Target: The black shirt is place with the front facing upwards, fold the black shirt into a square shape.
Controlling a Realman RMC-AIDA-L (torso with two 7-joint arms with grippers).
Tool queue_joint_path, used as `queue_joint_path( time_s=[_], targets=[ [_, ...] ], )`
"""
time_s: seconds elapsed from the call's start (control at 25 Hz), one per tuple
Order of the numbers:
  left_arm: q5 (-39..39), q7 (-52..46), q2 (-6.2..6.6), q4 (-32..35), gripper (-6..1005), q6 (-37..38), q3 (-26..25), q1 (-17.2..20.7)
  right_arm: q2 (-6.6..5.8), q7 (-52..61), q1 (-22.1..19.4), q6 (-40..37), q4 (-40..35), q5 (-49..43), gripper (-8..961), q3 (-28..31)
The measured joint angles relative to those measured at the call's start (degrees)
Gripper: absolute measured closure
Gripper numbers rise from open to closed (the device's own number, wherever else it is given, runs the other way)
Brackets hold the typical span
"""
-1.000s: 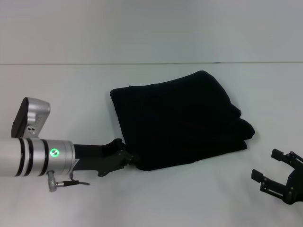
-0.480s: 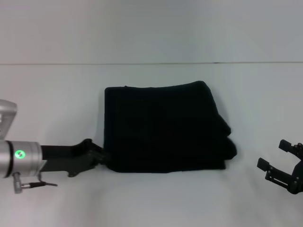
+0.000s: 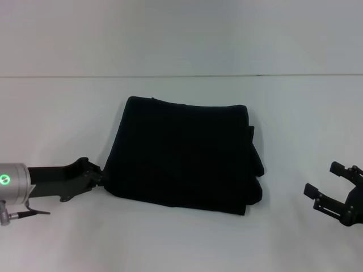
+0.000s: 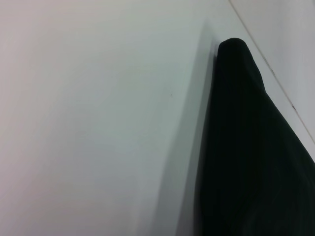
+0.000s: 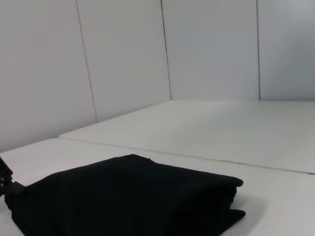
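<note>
The black shirt (image 3: 184, 154), a folded black cloth bundle, sits mid-table (image 3: 181, 243); your left gripper (image 3: 100, 177) pinches its near-left corner, right gripper (image 3: 332, 192) is spread open near the right edge.

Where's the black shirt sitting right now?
In the head view the black shirt lies folded at the middle of the white table, its near-left corner at the left gripper; the open right gripper is off to its right, apart.
</note>
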Motion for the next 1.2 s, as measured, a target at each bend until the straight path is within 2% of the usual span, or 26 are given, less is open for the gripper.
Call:
queue_joint_path(
  time_s=[0.36,0.6,0.8,0.92,1.0,1.04,1.12,1.2],
  targets=[
    [-0.4,4.1,-0.3,0.2,953,2.7,-1.9,1.4,-0.02,0.0,1.3,0.1,0.1,0.0,38,0.0],
    [-1.4,9.0,-0.48,0.9,847,6.0,-3.7,2.3,-0.01,0.0,2.0,0.5,0.1,0.0,38,0.0],
    [-1.6,15.8,0.04,4.4,758,10.1,-8.9,3.5,0.06,-0.1,2.5,0.6,0.1,0.0,38,0.0],
    [-2.0,22.3,0.21,6.1,621,12.0,-10.8,4.3,0.16,-0.1,3.0,0.7,0.2,0.6,38,0.0],
    [-3.6,30.0,0.14,6.8,530,13.9,-11.8,4.9,0.24,-0.1,3.6,0.6,0.4,1.2,38,0.0],
    [-4.8,34.0,-0.02,6.9,450,15.1,-12.0,5.2,0.29,-0.2,4.3,0.6,0.7,1.4,38,0.0],
    [-8.7,44.3,-0.89,6.9,290,18.3,-12.3,6.2,0.33,-0.7,6.0,0.7,1.5,1.4,38,-0.1],
    [-12.5,52.1,-1.99,6.7,217,20.0,-12.3,7.2,0.34,-1.7,8.3,1.1,2.9,1.4,38,-0.3]
  ],
)
